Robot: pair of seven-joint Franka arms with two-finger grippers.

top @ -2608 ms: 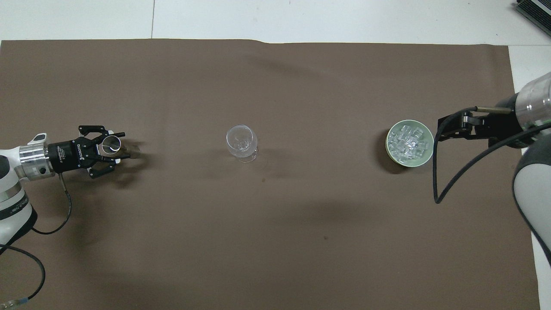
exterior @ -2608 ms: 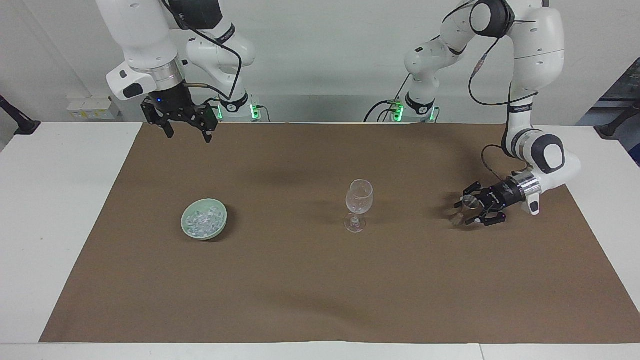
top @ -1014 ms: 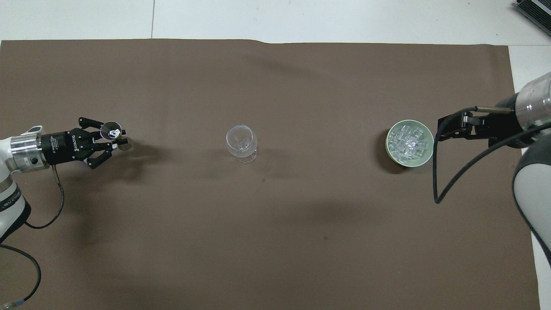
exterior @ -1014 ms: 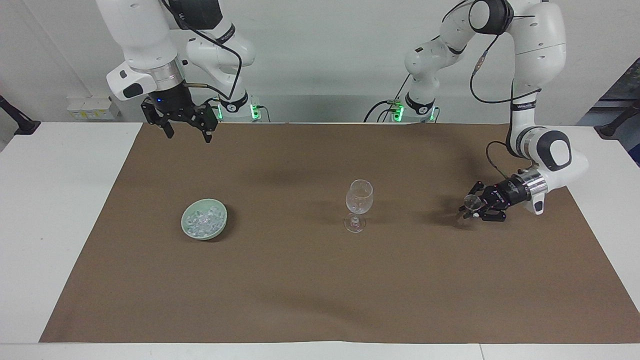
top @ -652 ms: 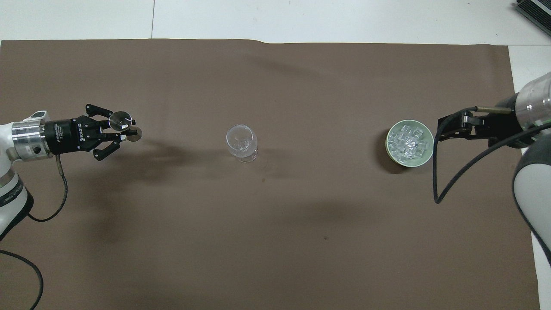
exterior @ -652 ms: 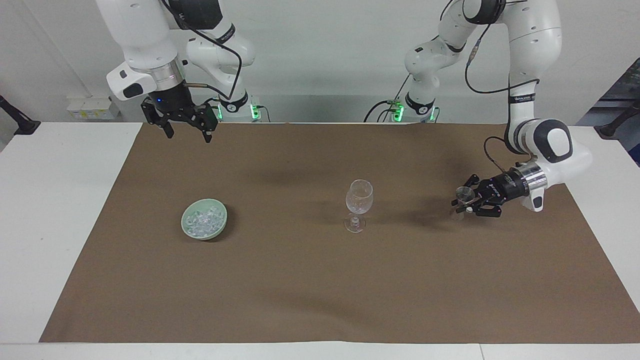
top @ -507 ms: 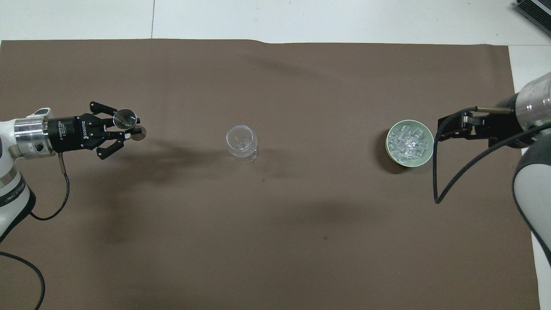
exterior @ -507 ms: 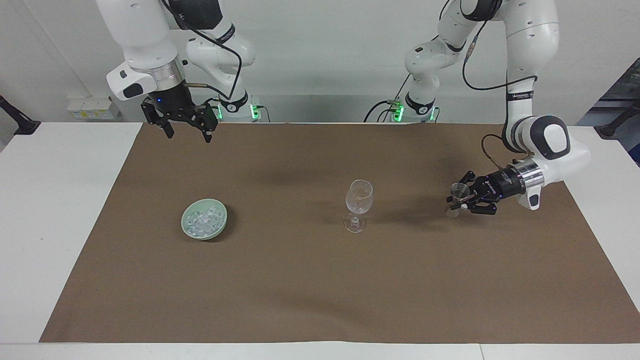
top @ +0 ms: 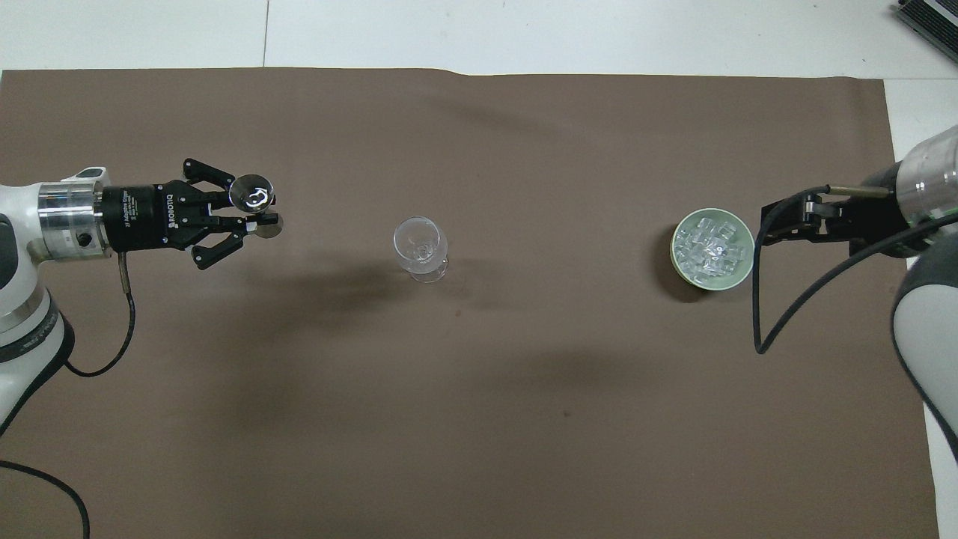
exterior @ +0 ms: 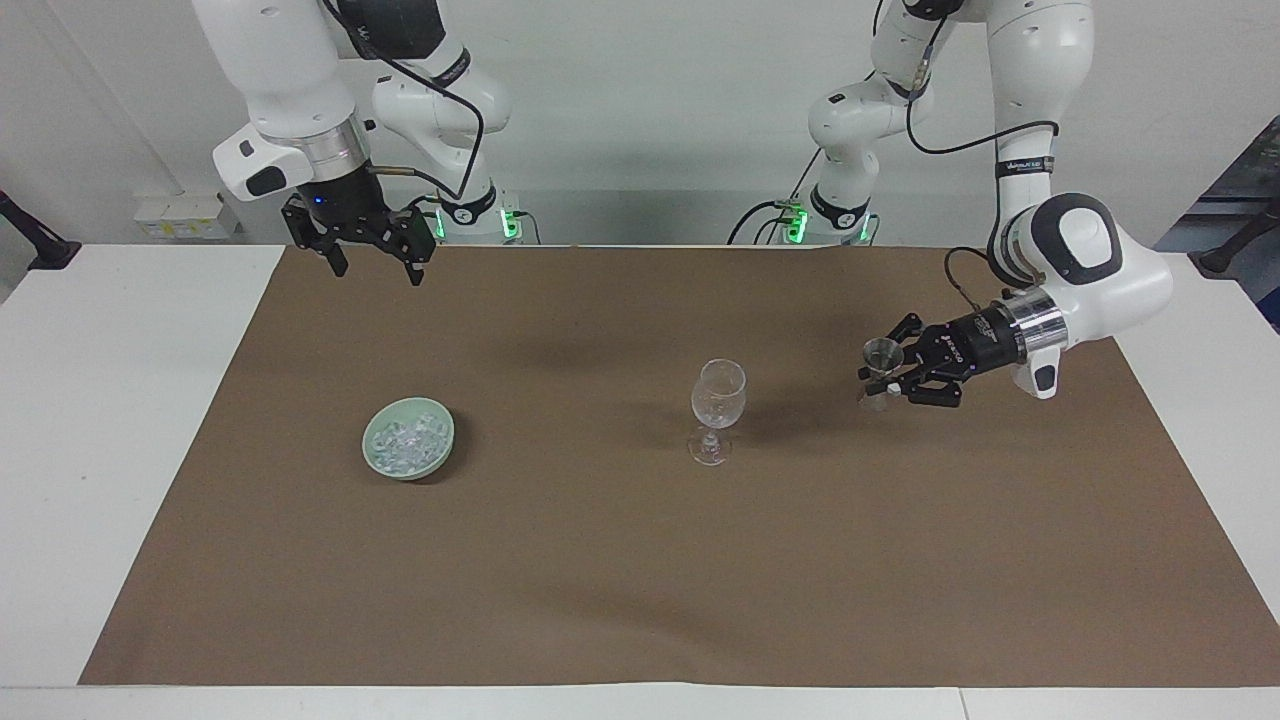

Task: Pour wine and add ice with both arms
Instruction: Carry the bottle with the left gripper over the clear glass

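Over the brown mat toward the left arm's end of the table, the left gripper (exterior: 884,378) (top: 251,218) is hanging in the air, lying nearly level, its black fingers clamping a small shiny metal jigger (exterior: 883,356) (top: 253,195) with a cup at each end and a narrow waist. Its contents cannot be told. Beside that gripper, near the middle of the mat, a clear stemmed wine glass (exterior: 717,408) (top: 420,248) is standing upright on its round foot, apart from the jigger; the glass is empty. Toward the right arm's end, a shallow pale green bowl (exterior: 445,446) (top: 744,271) is sitting on the mat, and the ice (exterior: 405,441) (top: 709,250) is lying in it as a heap of glassy, whitish cubes, well apart from the left gripper with the wine glass between them. Nearer to the robots than the bowl, the right gripper (exterior: 374,268) (top: 778,224) is waiting high over the mat's edge, pointing downward, its dark fingers spread and holding nothing. The mat (exterior: 640,560) (top: 479,419) is showing a matte, smooth surface over the white table (exterior: 100,420) (top: 569,34).
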